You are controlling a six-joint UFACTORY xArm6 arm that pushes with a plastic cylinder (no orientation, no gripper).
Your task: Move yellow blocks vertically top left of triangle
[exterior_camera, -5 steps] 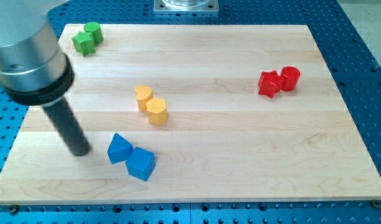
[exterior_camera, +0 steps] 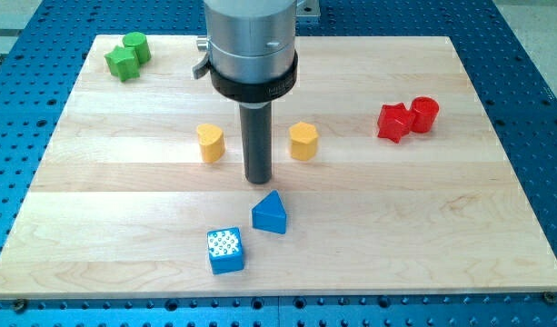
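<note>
Centrally, my tip stands between two yellow blocks, above the blue triangle; no fingers exist.

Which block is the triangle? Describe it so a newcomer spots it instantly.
Start at the wooden board and find the dark rod near its middle; my tip rests there. Just below it, slightly toward the view's right, sits the blue triangle. Its neighbour, the blue cube, has a white-dotted top; the triangle is plain and wedge-shaped.

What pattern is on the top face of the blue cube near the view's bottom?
White dots on blue, covering the blue cube's top face; the camera view, the only one, shows it clearly.
</note>
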